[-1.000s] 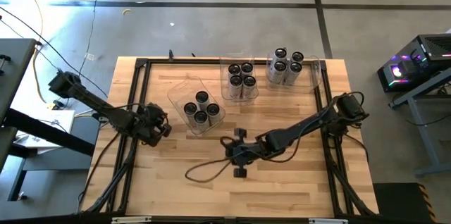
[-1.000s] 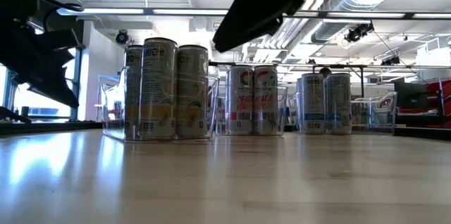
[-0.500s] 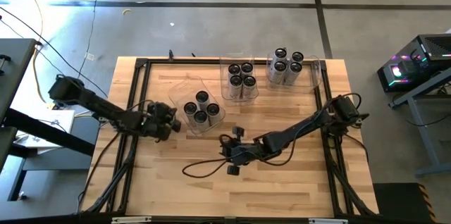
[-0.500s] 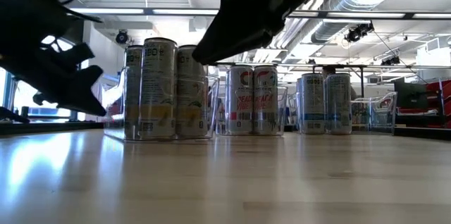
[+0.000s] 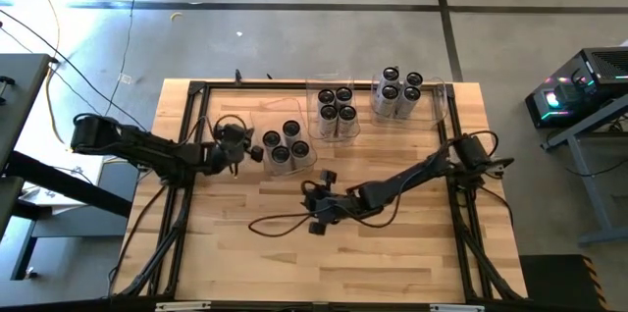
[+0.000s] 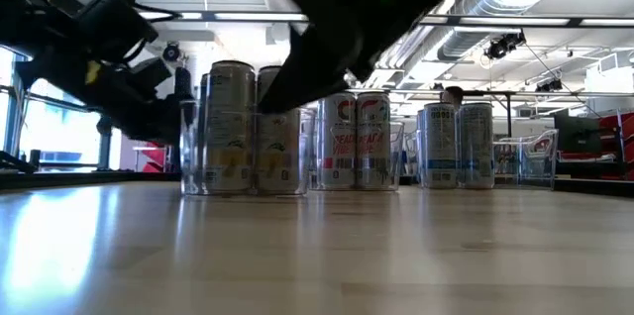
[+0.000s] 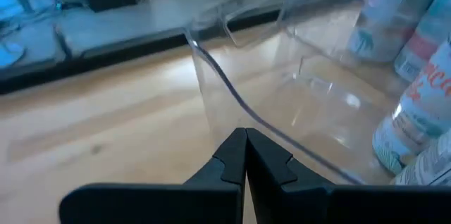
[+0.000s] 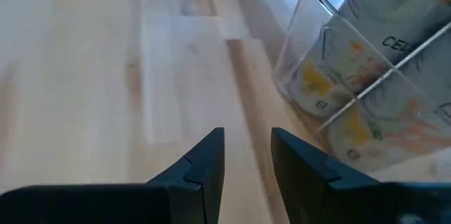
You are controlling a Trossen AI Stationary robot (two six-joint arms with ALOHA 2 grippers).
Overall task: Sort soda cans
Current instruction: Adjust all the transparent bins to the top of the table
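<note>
Several soda cans (image 5: pixel 285 143) stand upright in a clear bin (image 5: pixel 306 160) left of the table's middle. My left gripper (image 5: pixel 259 153) is shut, and its tips meet that bin's left wall. The left wrist view shows the bin's wall (image 7: pixel 282 76) and some cans (image 7: pixel 416 125) behind it. My right gripper (image 5: pixel 308 204) hovers above the table just on the near side of the bin. It is slightly open, with nothing between its fingers (image 8: pixel 211 157). In the low view it (image 6: pixel 277 97) hangs dark in front of the cans (image 6: pixel 233 127). My left gripper touches the clear bin with the tips of its shut fingers (image 7: pixel 245 139), against the left wall just below the rim (image 7: pixel 232 108). The fingers come roughly level from the table's left, pointing slightly down. The bin stands flat on the table.
Two more clear bins with cans (image 5: pixel 336 106) (image 5: pixel 397 91) stand along the far edge, with an empty bin part (image 5: pixel 442 101) at the far right. A black frame rail (image 5: pixel 191 116) borders the table. A dark cable loop (image 5: pixel 270 226) lies near my right arm.
My left gripper has swung toward the table's right and far side, turning at the wrist, and has reached the bin. The bin with its cans has slid right and far and turned a little. My right gripper has sunk and drifted toward the left edge.
</note>
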